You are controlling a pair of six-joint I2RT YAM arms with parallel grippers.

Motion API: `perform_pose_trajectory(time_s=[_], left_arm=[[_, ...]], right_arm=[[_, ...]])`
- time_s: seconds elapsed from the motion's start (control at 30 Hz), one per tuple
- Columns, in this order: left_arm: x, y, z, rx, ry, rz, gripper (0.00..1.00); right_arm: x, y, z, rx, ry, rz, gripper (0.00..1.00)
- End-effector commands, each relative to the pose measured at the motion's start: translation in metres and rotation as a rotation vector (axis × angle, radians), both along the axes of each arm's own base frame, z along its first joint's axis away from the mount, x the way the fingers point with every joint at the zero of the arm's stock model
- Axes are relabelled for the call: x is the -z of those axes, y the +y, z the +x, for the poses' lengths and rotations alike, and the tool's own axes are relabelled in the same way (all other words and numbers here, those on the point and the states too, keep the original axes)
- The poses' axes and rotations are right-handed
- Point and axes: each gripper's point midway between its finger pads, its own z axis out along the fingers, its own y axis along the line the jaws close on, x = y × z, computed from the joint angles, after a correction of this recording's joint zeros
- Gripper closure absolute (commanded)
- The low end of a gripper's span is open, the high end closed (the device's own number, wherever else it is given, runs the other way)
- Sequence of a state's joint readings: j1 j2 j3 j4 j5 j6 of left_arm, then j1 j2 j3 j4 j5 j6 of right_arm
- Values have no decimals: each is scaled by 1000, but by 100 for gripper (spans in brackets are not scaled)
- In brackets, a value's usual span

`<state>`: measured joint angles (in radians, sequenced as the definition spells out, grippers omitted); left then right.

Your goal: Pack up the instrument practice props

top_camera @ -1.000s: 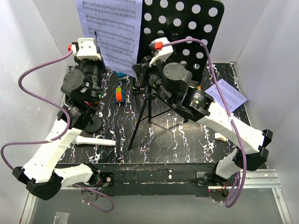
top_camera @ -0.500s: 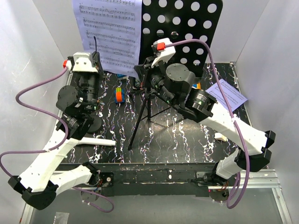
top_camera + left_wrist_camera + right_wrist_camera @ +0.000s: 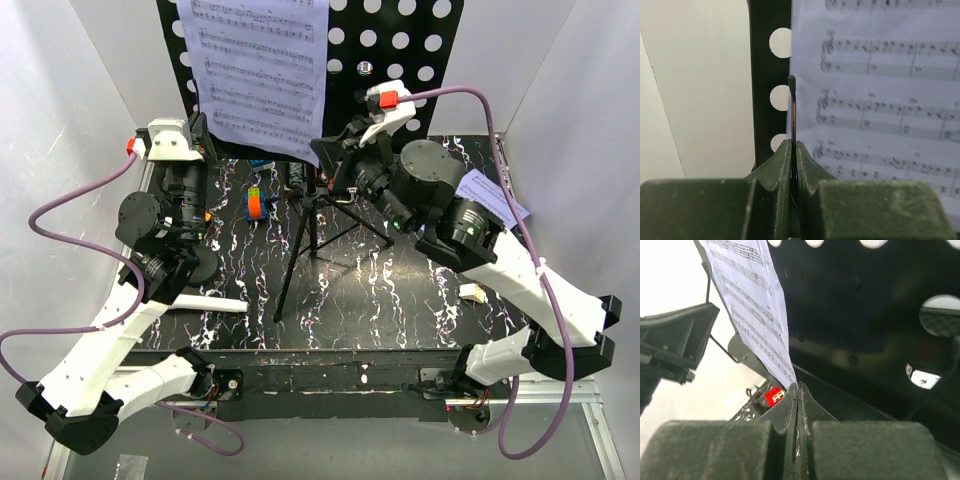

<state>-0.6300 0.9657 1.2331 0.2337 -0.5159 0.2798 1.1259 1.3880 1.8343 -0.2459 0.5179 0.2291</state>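
The black perforated desk of the music stand (image 3: 400,60) stands at the back on its tripod (image 3: 305,240). A white sheet-music page (image 3: 262,75) rests on it. My left gripper (image 3: 202,132) is at the desk's left edge, shut on the stand's thin wire page holder (image 3: 793,107), whose tip pokes up past the fingertips (image 3: 785,150). My right gripper (image 3: 798,386) is shut on the page's bottom right corner (image 3: 785,372). The white microphone (image 3: 208,302) lies on the table beside its black round base (image 3: 203,266).
A second sheet-music page (image 3: 497,198) lies at the right of the black marbled table (image 3: 400,290). Small colourful toy blocks (image 3: 256,204) sit left of the tripod, and a small white piece (image 3: 470,292) lies at the right. White walls close in the sides and back.
The page on the desk has shifted to the right, and the desk's left edge now shows beside the page. My right gripper moved right with it. My left gripper moved slightly, still gripping the wire.
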Motion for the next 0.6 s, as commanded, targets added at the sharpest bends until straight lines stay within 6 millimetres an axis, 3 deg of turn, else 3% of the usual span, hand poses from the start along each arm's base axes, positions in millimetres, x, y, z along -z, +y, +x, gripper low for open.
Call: perform_pose_trajectory(time_s=[0.0,0.3,0.4,0.5,0.57], left_arm=[[-15,14,-13,-24,-53,-35,100],[-7,4,-9,14,-28,-14,100],[-7,3,-11,30,-24,-15,100],[-5,3,-13,40,-18,-21,90],[-4,4,-15,45,-14,-22,78]], right_arm=[[-8,-36,-22,-29,-21,0,99],[3,-132,-93,-169,-80,-32,99],[15,-160,-110,-193,-116,-66,99],[37,-190,-111,-121,-108,-88,99],[53,-204,-108,-72,-98,-81,99]])
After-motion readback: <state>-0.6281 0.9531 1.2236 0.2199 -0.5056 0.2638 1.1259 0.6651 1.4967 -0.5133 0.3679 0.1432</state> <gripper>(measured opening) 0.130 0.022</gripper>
